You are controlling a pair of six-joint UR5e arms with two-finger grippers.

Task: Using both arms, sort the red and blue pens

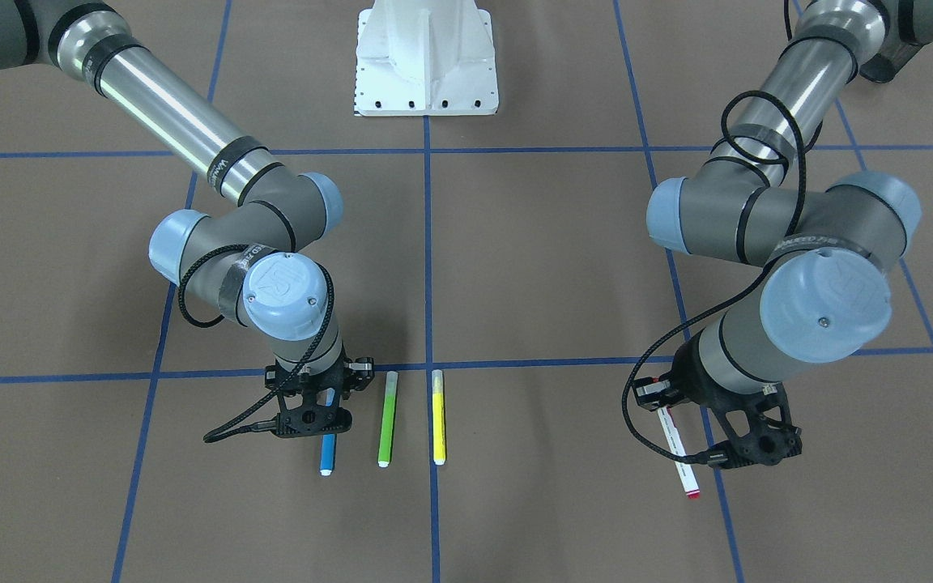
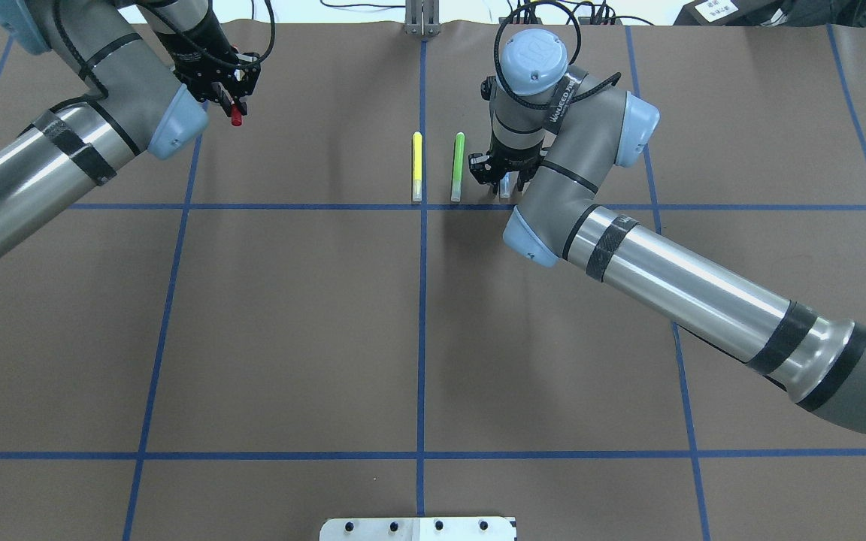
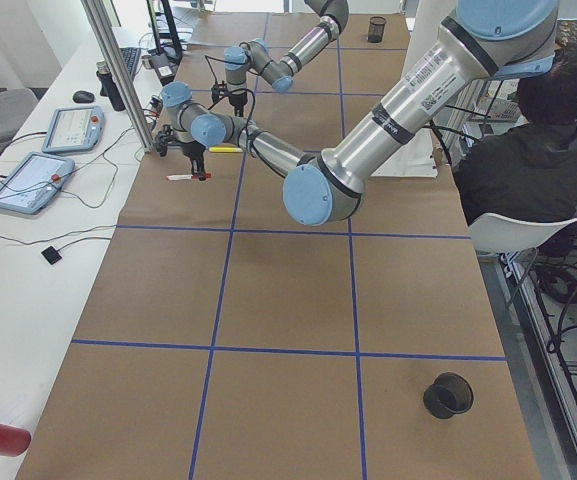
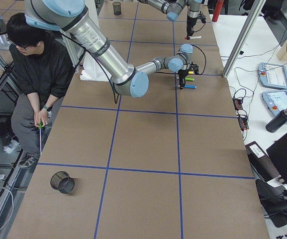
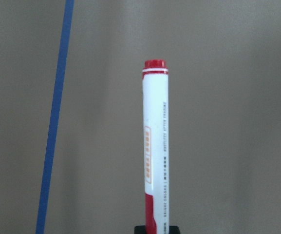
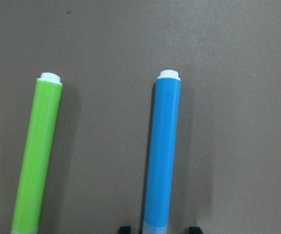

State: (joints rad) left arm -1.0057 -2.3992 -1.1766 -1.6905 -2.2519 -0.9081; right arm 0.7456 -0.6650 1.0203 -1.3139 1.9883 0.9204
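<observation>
White along its barrel, with a red cap and a red end, the red pen [image 5: 155, 146] sits clamped in the left gripper [image 2: 230, 98], which grips it near the cap so that most of the barrel juts out past the black fingers. I cannot tell whether it touches the table [image 1: 547, 267] or hangs just above it. It is far out on the robot's left side, well apart from the other pens.

The blue pen [image 6: 162, 156] has a bright blue barrel, a white end and a pale see-through cap. It lies flat on the brown paper, parallel to a green marker [image 1: 386, 417] just beside it, with a yellow marker [image 1: 437, 417] on the far side of the green one.

The right arm [image 1: 256, 235] bends at the elbow and points its wrist straight down. The right gripper [image 1: 317, 413] is spread, one fingertip on each side of the blue pen, clear of the barrel. The left arm [image 1: 807, 243] reaches out with its wrist pointing straight down.
</observation>
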